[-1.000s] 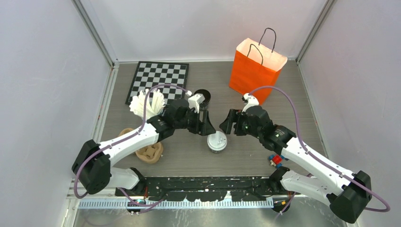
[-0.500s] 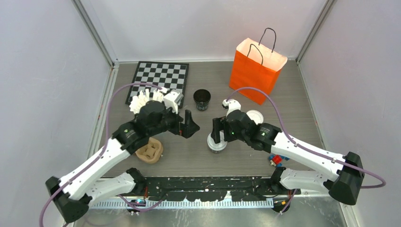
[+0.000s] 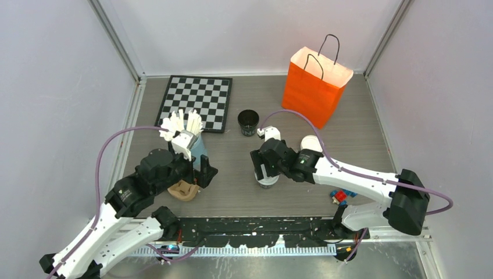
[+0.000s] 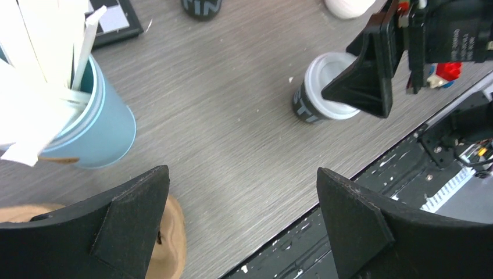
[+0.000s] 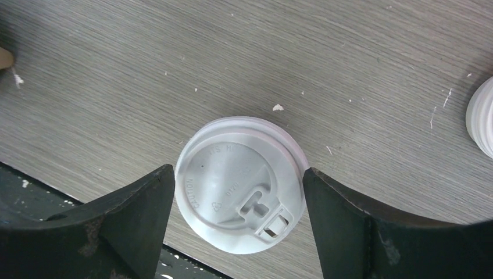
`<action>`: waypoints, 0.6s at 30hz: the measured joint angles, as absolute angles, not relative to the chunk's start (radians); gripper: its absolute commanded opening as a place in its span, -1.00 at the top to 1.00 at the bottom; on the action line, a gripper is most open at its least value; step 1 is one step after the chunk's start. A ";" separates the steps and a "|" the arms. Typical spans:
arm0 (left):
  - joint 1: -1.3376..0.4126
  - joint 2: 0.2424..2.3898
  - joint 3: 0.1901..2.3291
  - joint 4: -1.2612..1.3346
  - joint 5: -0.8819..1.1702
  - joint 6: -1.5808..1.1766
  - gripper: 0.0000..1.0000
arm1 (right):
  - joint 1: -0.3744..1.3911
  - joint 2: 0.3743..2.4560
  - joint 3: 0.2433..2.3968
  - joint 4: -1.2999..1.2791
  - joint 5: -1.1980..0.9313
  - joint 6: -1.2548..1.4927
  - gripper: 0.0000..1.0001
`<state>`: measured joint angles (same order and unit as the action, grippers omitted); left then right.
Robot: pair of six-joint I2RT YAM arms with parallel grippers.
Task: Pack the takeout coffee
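A grey wood-grain table (image 3: 360, 122) inside pale walls, seen from above. Near the middle of its front edge stands a lidded black cup (image 3: 267, 176), upright, its long axis vertical and its white lid facing up. The lid's sip opening points mostly toward the table's right side.

The right gripper (image 5: 237, 174) hangs directly over it, jaws spread wide on either side of the lid, not clamped. Farther back stands a second black cup (image 3: 248, 122), uncapped, with a loose white lid (image 3: 311, 143) lying to its right. An orange paper bag (image 3: 315, 87) stands upright at the back right; its inside is hidden.

The left gripper (image 4: 242, 171) is wide and empty, near a light-blue cup (image 3: 196, 146).

Packing looks barely begun: one cup is capped, and no cup can be seen bagged.
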<state>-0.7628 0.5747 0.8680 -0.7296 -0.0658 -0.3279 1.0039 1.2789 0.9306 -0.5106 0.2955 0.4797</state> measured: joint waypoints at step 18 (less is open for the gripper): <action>-0.763 0.548 0.844 -0.781 -0.107 -0.302 -0.99 | 1.033 1.323 0.949 -0.537 0.379 0.510 -0.47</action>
